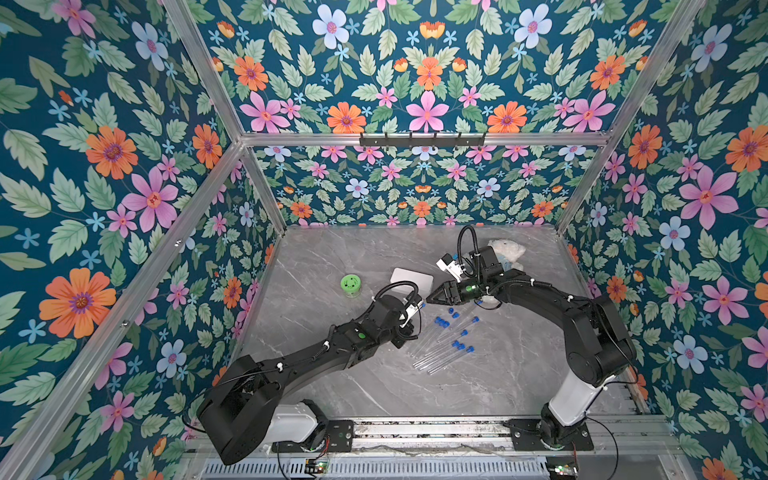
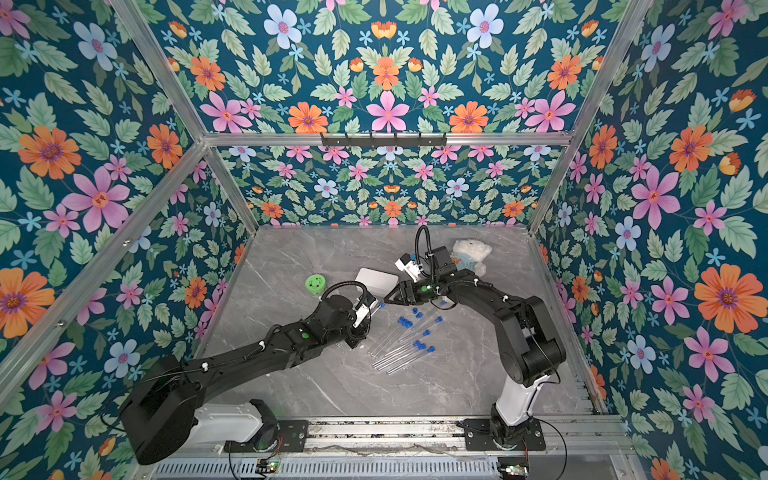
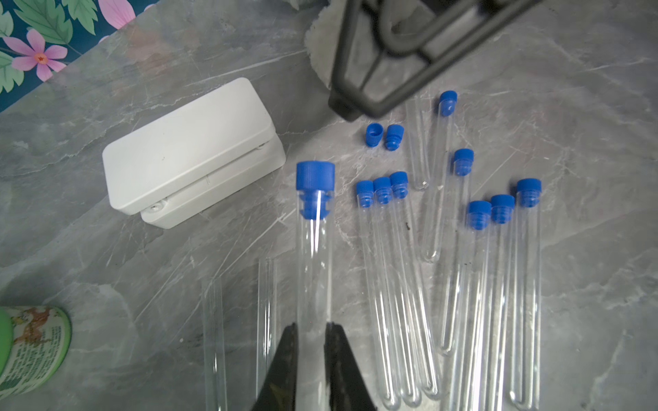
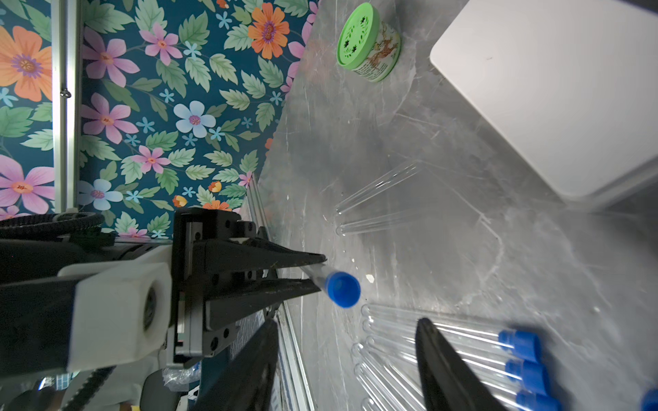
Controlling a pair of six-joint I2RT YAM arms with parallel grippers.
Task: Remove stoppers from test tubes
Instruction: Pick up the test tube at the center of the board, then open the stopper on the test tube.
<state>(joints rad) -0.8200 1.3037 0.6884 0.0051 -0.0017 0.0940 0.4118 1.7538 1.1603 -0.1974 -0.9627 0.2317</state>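
Observation:
My left gripper (image 3: 310, 325) is shut on a clear test tube (image 3: 313, 267) that is held off the table. A blue stopper (image 3: 315, 178) plugs the tube's far end. In the right wrist view the same stopper (image 4: 342, 289) sticks out past the left gripper's fingertips (image 4: 313, 261). My right gripper (image 4: 347, 323) is open, its jaws wide apart just short of that stopper, with nothing between them. Several stoppered test tubes (image 1: 449, 345) lie side by side on the table. Two loose stoppers (image 3: 374, 134) lie beside a stoppered tube (image 3: 420, 149).
A shut white box (image 1: 411, 280) lies behind the grippers. A jar with a green lid (image 1: 351, 284) stands to its left. A white plush toy (image 1: 507, 251) sits at the back right, behind the right arm. Two bare tubes (image 3: 213, 338) lie by the left gripper.

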